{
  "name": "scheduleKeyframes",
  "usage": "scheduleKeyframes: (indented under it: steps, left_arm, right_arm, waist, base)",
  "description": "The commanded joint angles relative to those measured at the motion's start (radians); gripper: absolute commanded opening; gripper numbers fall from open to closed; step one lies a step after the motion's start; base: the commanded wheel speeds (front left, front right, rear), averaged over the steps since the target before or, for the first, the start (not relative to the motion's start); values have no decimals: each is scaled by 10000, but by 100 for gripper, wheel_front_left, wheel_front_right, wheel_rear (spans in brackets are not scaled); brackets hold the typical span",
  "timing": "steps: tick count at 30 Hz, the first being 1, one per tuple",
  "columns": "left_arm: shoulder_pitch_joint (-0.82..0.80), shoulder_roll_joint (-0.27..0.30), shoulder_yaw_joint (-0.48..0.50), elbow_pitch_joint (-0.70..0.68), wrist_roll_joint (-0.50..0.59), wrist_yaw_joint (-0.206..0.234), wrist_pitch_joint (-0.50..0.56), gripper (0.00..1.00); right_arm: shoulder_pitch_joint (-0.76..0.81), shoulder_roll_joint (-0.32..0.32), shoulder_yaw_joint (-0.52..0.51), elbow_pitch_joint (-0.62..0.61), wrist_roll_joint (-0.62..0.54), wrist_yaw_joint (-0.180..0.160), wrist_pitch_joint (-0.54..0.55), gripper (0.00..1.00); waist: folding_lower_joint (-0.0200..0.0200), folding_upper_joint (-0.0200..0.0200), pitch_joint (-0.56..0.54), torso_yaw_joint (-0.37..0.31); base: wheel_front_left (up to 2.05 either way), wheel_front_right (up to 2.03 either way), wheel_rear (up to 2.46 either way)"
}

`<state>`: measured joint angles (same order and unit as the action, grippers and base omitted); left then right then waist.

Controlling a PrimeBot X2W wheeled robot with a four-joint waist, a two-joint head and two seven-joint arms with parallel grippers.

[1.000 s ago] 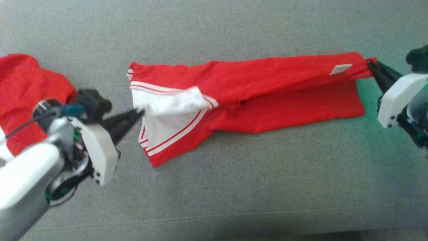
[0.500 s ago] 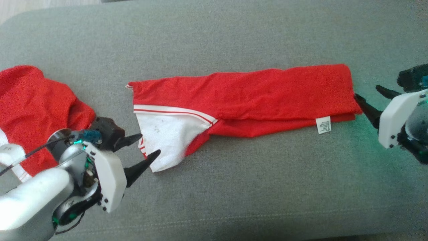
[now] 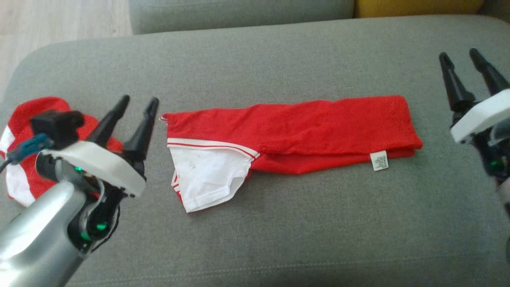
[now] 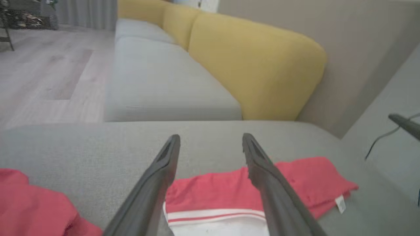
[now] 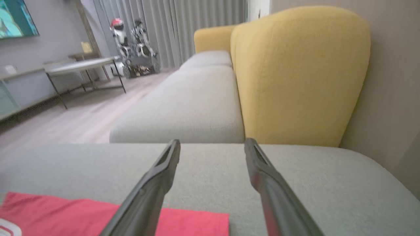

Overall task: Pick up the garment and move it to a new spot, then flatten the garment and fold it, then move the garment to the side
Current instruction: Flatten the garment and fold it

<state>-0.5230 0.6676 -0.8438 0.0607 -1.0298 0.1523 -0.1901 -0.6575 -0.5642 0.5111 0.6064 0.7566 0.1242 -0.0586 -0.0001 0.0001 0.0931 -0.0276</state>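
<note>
Grey sofa seat point(image 3: 279, 239), yellow backrest point(image 4: 256, 65) behind. Left gripper point(image 3: 140, 98): fingers apart, empty, just left of the folded red garment point(image 3: 303, 123). Right gripper point(image 3: 458, 53): apart, empty, off its right end. Garment lies flat mid-seat, white label point(image 3: 379, 160) on near edge. Second red garment point(image 3: 18, 119) far left. Right wrist view adds a side table point(image 5: 82, 64).

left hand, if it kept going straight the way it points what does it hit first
Likely the far part of the grey cushion, or the next grey seat beyond; depth is unclear. The left hand looks clear of the red garment.
</note>
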Motion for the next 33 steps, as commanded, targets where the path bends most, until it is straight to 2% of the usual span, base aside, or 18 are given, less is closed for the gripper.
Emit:
scheduleKeyframes:
  steps: [1,3,5,7,12,16,20,24,33]
  left_arm:
    - [-244,141,863,-105,-219,150,-317,100]
    - [-11,-262,1489,-34,-431,301,-596,100]
    - [311,-832,2568,-15,353,558,-704,100]
    - [863,-1681,3759,-159,853,555,-710,100]
    - [2374,-3189,5346,-151,2677,-488,-713,100]
    - [3141,-3994,6176,255,3689,-1293,-714,100]
    - [3440,-4556,6767,567,4369,-1936,-715,100]
    - [3430,-4967,7099,825,4830,-2364,-715,100]
    - [3028,-5365,7265,1206,5253,-2748,-716,100]
  right_arm:
    - [314,73,-272,-328,-151,65,-340,100]
    - [579,491,-775,-522,-358,65,-721,100]
    - [1059,1069,-1435,-839,-875,65,-1213,100]
    - [1382,1384,-1814,-1024,-1603,65,-1500,100]
    - [2308,2611,-2909,-1472,-2707,65,-1831,100]
    - [2832,3068,-3556,-1540,-3371,65,-1877,100]
    - [2901,3299,-4167,-1338,-3851,65,-1684,100]
    - [2601,3514,-4868,-763,-4218,65,-1286,100]
    - [1475,3658,-5635,812,-4630,65,76,100]
  waist:
    - [1,-1,-122,30]
    - [1,-1,-183,56]
    - [1,-1,-216,110]
    - [1,-1,-194,118]
    - [1,-1,-105,159]
    - [1,-1,4,218]
    - [1,-1,236,315]
    - [1,-1,507,425]
    - [1,-1,993,751]
  base:
    - [0,0,0]
    - [0,0,0]
    - [0,0,0]
    - [0,0,0]
    - [0,0,0]
    - [0,0,0]
    - [0,0,0]
    - [0,0,0]
    - [0,0,0]
